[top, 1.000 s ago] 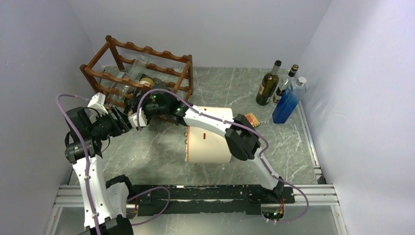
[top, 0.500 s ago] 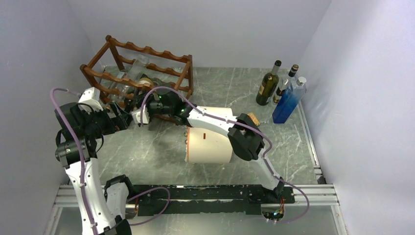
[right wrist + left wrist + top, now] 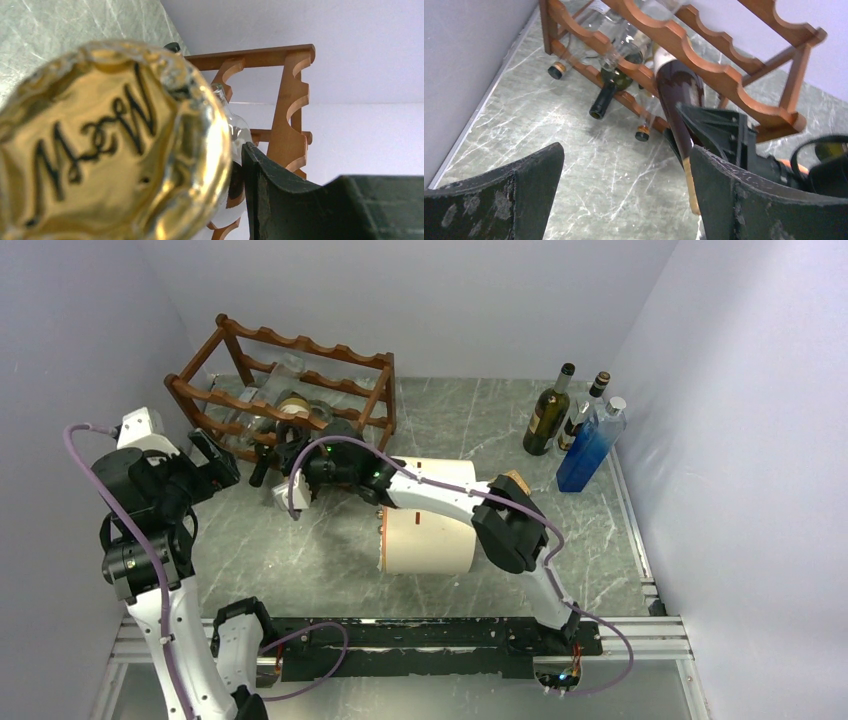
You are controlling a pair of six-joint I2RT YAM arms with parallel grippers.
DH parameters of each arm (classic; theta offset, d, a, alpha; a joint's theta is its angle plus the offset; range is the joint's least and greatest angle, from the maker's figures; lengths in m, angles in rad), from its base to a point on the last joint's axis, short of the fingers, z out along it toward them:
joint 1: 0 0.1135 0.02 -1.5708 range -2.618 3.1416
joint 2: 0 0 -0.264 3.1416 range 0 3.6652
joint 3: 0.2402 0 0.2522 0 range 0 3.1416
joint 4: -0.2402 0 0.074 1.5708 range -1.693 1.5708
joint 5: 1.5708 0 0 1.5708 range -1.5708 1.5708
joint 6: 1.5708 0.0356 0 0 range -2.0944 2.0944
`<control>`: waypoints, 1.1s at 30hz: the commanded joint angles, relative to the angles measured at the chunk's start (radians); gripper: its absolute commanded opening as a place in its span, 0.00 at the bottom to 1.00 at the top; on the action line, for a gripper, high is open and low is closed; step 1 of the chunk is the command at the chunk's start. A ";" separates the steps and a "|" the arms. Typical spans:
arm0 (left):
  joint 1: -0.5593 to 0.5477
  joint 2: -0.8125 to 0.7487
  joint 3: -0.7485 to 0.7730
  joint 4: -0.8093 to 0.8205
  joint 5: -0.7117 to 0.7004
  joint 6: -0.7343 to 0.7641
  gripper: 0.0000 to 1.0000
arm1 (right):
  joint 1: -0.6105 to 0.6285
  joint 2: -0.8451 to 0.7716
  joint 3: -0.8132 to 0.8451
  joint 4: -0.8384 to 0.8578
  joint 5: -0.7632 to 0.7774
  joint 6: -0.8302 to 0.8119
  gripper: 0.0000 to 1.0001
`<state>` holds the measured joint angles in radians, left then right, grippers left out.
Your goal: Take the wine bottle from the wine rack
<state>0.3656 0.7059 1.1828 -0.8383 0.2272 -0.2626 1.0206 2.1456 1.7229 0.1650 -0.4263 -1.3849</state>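
Between pale walls [image 3: 400,290], on grey marble [image 3: 320,550] — right gripper [image 3: 293,455] clasps wine bottle [image 3: 676,85], left gripper [image 3: 626,150] wide.

Top external: fixed high above and behind the arm bases, tilted down and forward, far enough back for the whole table [image 3: 320,550], with the wine rack [image 3: 310,345] at far left. Left wrist: low and near, left gripper [image 3: 625,150] framing the bottom edge, facing the rack's front. Right wrist: pressed close to the wine bottle [image 3: 100,140] cap, looking up past it to the rack's end. Common to all three: the rack; to both wrist views: the bottle
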 commanded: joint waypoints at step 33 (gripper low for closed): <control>0.012 0.356 -0.225 0.510 0.413 -0.092 0.93 | 0.173 -0.174 -0.165 -0.063 0.134 -0.315 0.00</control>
<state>0.3721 1.0199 0.8989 -0.4038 0.5484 -0.3492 1.1534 2.0583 1.5879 0.0463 -0.2951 -1.6848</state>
